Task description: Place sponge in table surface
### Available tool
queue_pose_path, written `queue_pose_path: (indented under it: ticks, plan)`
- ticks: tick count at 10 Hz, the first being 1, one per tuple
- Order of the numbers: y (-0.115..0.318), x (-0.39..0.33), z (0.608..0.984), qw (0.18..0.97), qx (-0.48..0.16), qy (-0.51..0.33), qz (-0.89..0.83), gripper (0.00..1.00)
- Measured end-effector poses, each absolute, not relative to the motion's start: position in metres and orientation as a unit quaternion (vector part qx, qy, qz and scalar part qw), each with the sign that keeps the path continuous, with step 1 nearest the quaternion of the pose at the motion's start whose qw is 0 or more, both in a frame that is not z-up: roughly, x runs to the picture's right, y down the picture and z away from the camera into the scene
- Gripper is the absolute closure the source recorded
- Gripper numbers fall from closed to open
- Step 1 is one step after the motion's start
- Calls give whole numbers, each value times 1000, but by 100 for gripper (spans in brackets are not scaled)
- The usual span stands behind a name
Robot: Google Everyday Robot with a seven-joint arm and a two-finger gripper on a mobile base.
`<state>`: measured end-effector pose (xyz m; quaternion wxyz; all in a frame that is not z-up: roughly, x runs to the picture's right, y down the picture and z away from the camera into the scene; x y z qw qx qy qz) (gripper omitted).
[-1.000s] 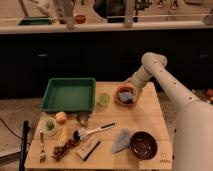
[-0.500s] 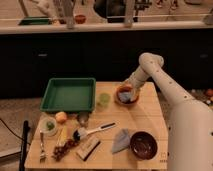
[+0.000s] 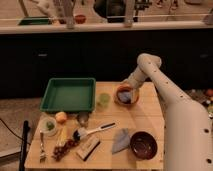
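A blue sponge (image 3: 127, 96) lies inside a small orange-brown bowl (image 3: 118, 98) at the back middle of the wooden table (image 3: 150, 117). My gripper (image 3: 125, 89) hangs at the end of the white arm (image 3: 160, 85), which reaches in from the right. It is down at the bowl's rim, right over the sponge and partly covering it. I cannot tell whether it touches the sponge.
A green tray (image 3: 69, 94) stands at the back left, with a small green cup (image 3: 103, 100) between it and the bowl. In front lie a dark bowl (image 3: 143, 144), a grey-blue cloth (image 3: 120, 139), a brush (image 3: 93, 131), a tan block (image 3: 87, 148), fruit (image 3: 61, 117) and a fork (image 3: 42, 147).
The arm has moved slightly left and down, with my gripper still at the bowl with the sponge in it. Nothing on the table has moved.
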<state>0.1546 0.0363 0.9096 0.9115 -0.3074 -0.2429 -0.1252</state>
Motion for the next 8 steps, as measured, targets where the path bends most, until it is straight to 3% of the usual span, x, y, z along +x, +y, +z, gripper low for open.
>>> queue_pose_path:
  ticks: [2, 4, 8]
  plan:
    - [38, 155, 914, 911, -311, -243, -123, 23]
    - [39, 156, 917, 910, -313, -243, -121, 33]
    - [40, 161, 924, 910, -318, -241, -116, 27]
